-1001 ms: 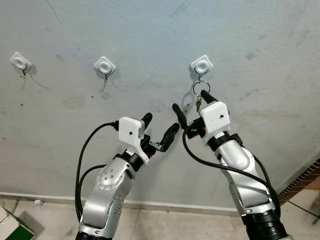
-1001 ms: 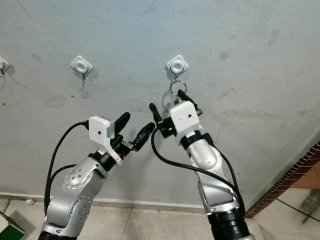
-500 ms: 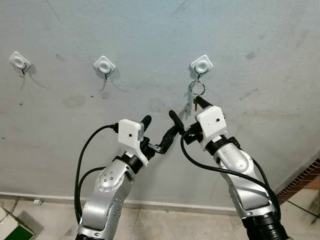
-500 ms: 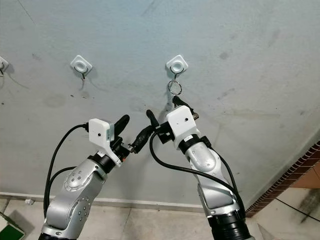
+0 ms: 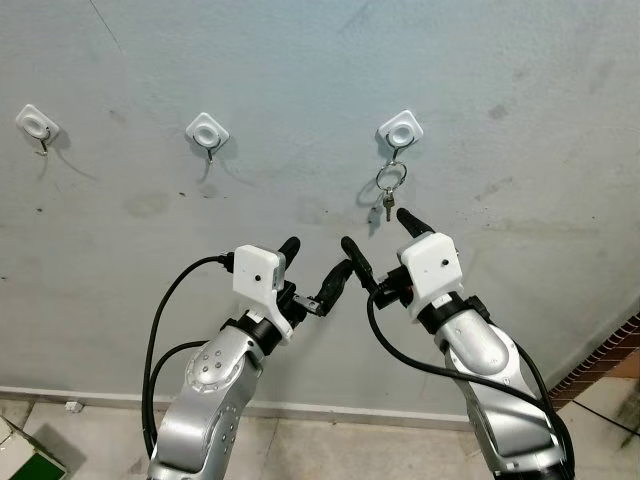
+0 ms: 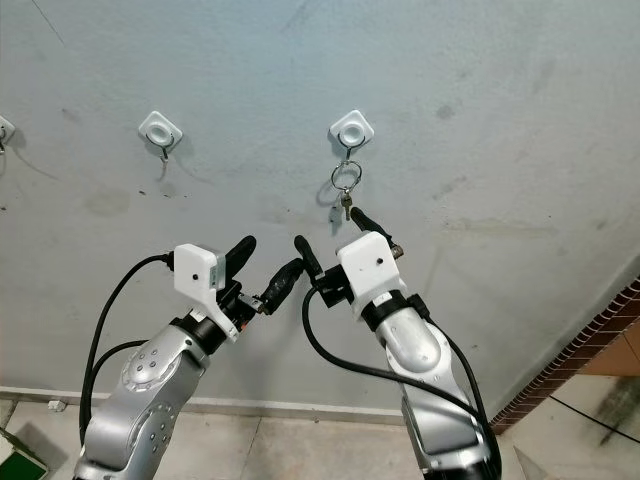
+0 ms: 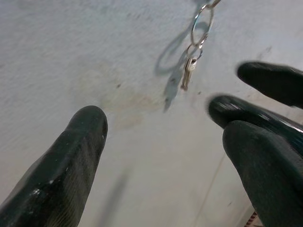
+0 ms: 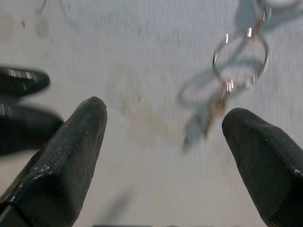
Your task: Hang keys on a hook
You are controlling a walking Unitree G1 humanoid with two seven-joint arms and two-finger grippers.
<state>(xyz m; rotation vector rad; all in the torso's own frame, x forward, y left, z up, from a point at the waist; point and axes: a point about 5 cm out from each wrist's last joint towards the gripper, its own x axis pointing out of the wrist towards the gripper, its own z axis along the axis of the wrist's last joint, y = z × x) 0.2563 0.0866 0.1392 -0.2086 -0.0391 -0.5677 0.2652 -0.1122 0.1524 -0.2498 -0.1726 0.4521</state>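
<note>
A silver key ring with a small key hangs on the right-hand white wall hook, touching no gripper. My right gripper is open just below the key, one fingertip a little under it. In the right wrist view the ring and key hang between the spread fingers. My left gripper is open too, lower and to the left, its fingertips close to the right gripper's lower finger. The left wrist view shows the key ahead on the wall.
Two more white hooks sit on the grey wall to the left, both bare. A tiled floor runs below, with a brick edge at the lower right and a green-and-white object at the lower left.
My right gripper has drawn back and down from the key ring, which now hangs free on the hook. The left gripper has sunk slightly.
</note>
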